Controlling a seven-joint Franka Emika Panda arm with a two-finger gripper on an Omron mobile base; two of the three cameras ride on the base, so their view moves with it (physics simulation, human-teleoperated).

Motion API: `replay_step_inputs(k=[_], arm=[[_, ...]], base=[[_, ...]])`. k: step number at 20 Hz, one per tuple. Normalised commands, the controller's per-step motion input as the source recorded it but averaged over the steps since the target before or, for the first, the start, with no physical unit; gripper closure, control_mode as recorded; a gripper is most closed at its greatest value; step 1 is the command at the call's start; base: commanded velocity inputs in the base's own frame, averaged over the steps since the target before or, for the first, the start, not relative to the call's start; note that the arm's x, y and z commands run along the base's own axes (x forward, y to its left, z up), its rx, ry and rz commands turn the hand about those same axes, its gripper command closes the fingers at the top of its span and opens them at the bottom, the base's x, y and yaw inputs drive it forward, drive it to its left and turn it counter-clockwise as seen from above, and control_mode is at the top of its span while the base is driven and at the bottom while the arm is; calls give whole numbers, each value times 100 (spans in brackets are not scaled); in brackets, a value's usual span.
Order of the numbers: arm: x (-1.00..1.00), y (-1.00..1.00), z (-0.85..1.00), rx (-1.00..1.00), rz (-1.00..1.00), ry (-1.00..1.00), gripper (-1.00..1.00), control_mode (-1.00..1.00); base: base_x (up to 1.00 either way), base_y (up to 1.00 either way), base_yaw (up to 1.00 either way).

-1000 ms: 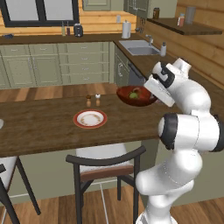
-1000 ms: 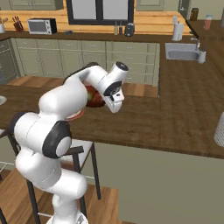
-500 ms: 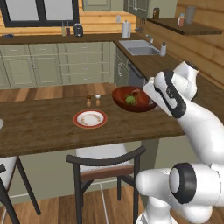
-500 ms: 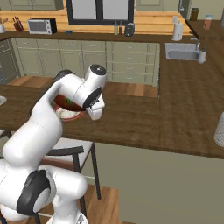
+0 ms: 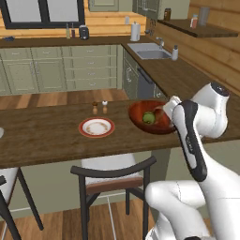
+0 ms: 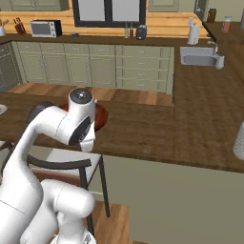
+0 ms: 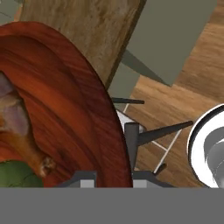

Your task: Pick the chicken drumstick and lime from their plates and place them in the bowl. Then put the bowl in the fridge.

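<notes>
The bowl [image 5: 151, 117], with the lime [image 5: 148, 117] and chicken drumstick [image 7: 24, 151] inside, hangs over the counter's [image 5: 47, 140] front edge near its right end; our gripper [image 7: 114, 177] pinches its rim to carry it fridgeward. A red-rimmed plate [image 5: 96, 127] sits mid-counter, a chair [image 5: 115, 176] below.

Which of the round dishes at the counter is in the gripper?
The reddish-brown wooden bowl, at the counter's right end: the gripper is shut on its rim, and the lime lies inside it. The red-rimmed plate lies flat and bare, apart to its left.
</notes>
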Motion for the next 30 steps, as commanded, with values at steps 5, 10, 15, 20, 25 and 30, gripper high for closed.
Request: replay_step_inputs(k=[5, 10, 15, 20, 25, 30], arm=[[-84, 12, 9, -1, -29, 0, 100, -100], [-23, 0, 17, -9, -58, 0, 100, -100], [1, -15, 3, -1, -30, 0, 100, -100], [0, -8, -9, 6, 0, 0, 100, -100], [0, 0, 0, 0, 44, -3, 100, -100], [-2, 2, 0, 0, 5, 0, 100, -100]], base=[[0, 0, 0], [0, 0, 0], [0, 0, 0], [0, 0, 0], [0, 0, 0], [0, 0, 0]])
